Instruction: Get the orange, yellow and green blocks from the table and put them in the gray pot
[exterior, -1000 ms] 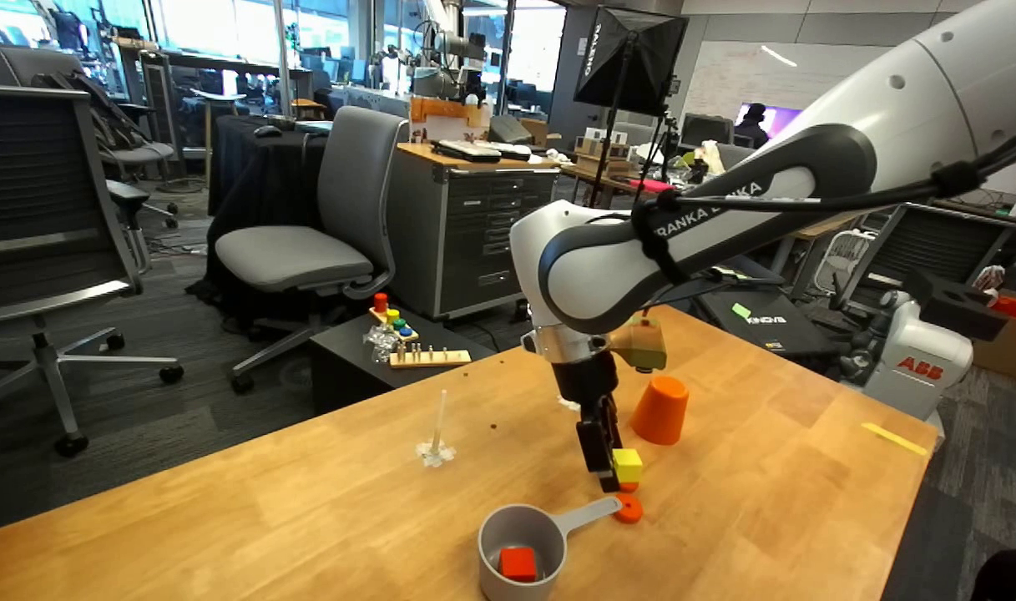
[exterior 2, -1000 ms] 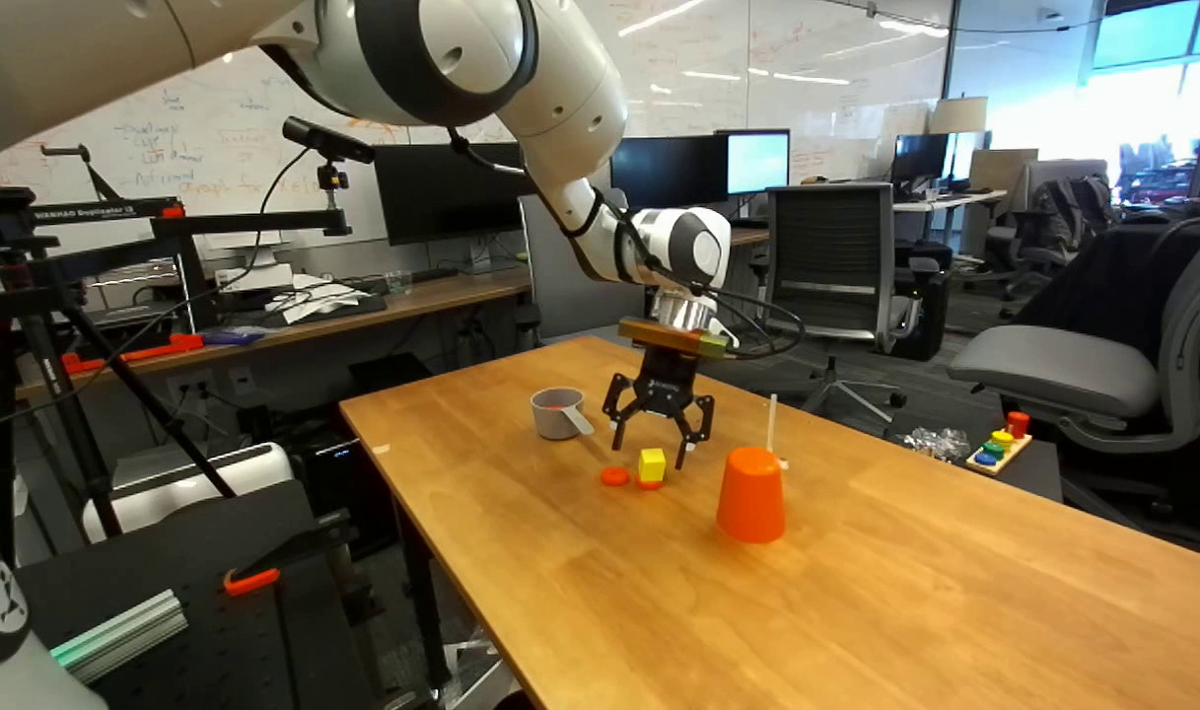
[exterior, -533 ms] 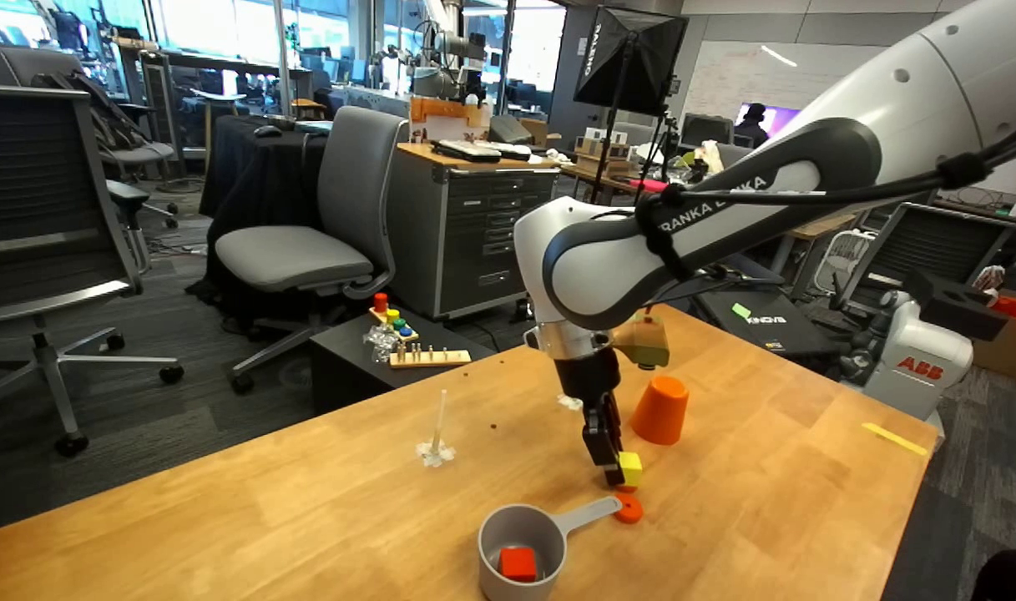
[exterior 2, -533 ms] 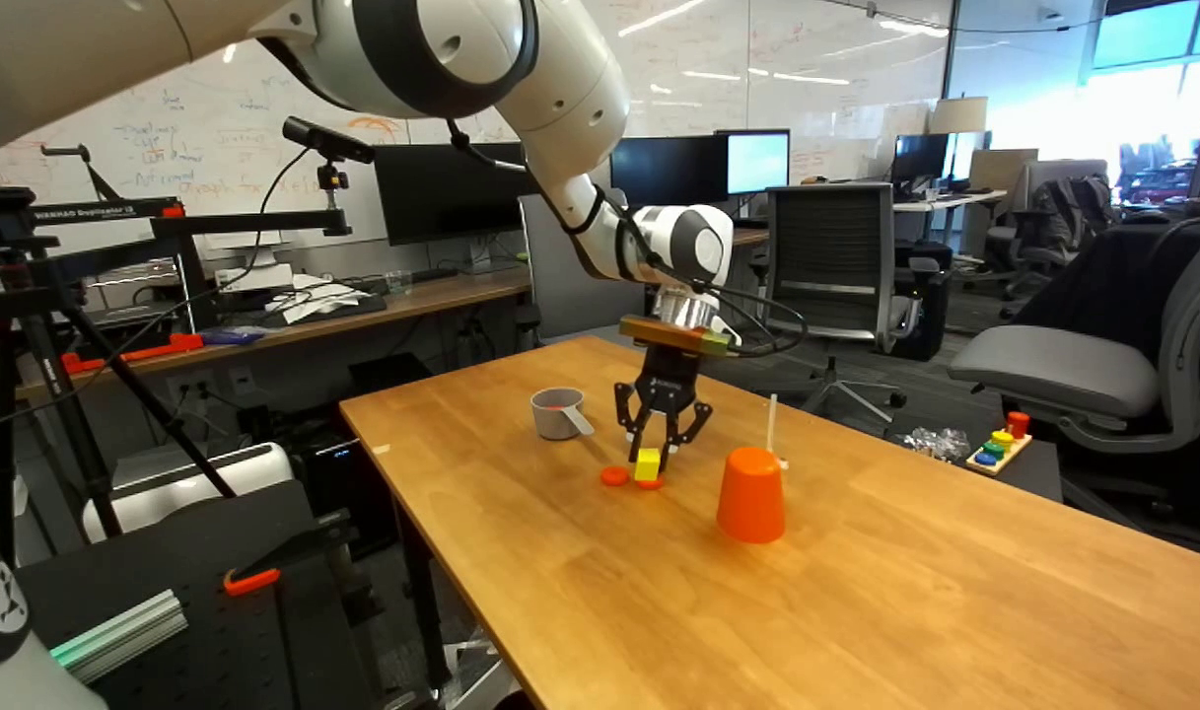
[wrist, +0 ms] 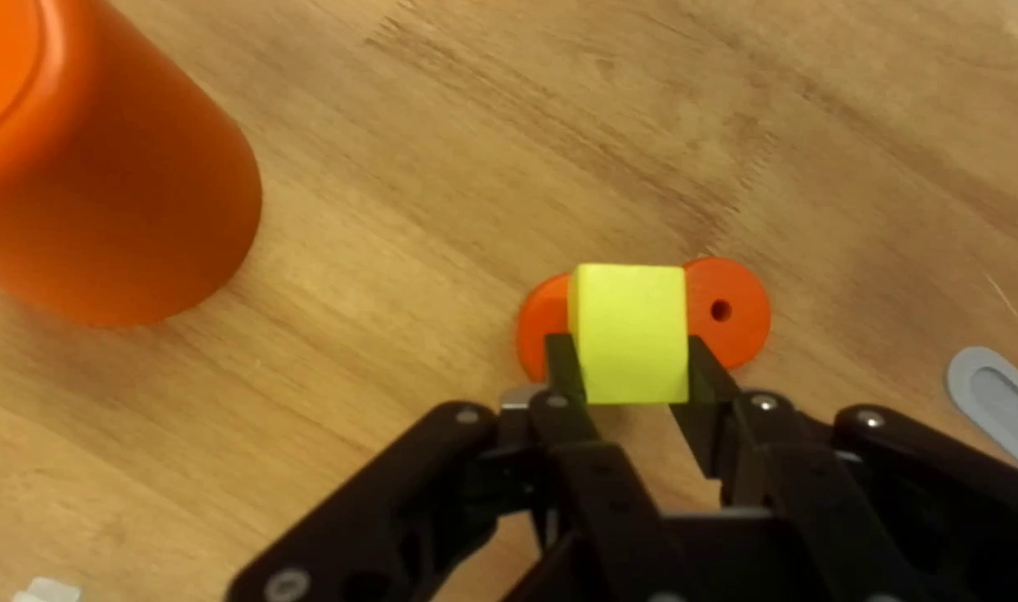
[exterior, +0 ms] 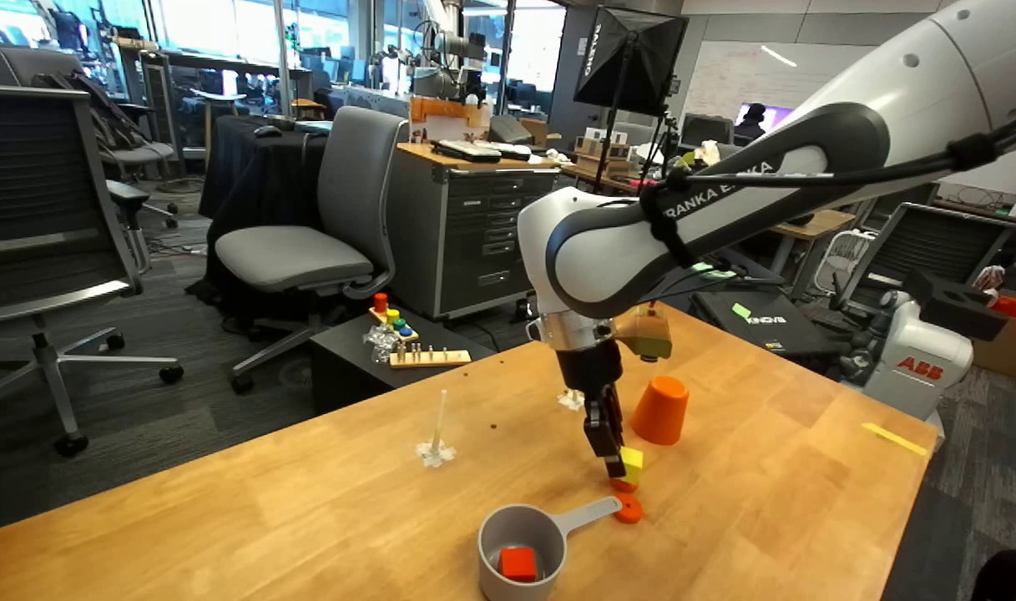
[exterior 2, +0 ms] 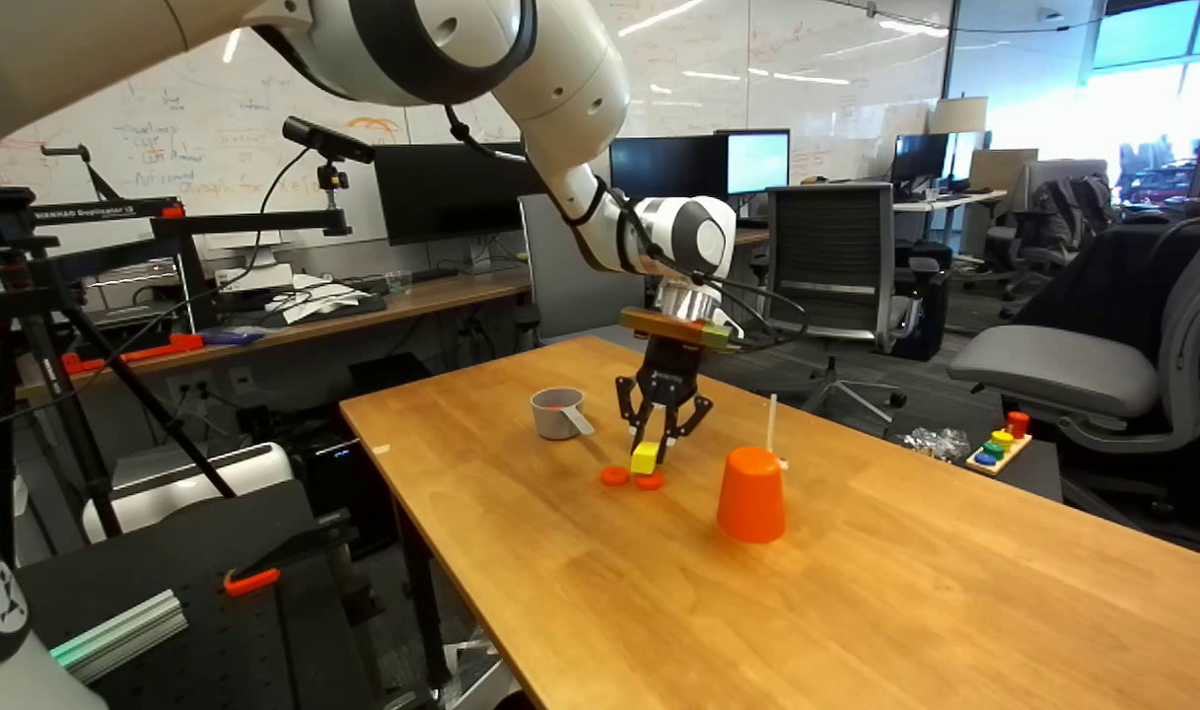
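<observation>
Pot (exterior: 524, 527) occupied by red-orange block (exterior: 518, 565), yellow block (wrist: 632, 334) being gripped by fingers (wrist: 565, 368) nearby, orange cup (exterior: 661, 411) upturned farther off.

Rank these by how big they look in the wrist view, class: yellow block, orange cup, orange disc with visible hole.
1. Orange cup, cut off by the frame
2. Yellow block
3. Orange disc, partly behind the block
</observation>
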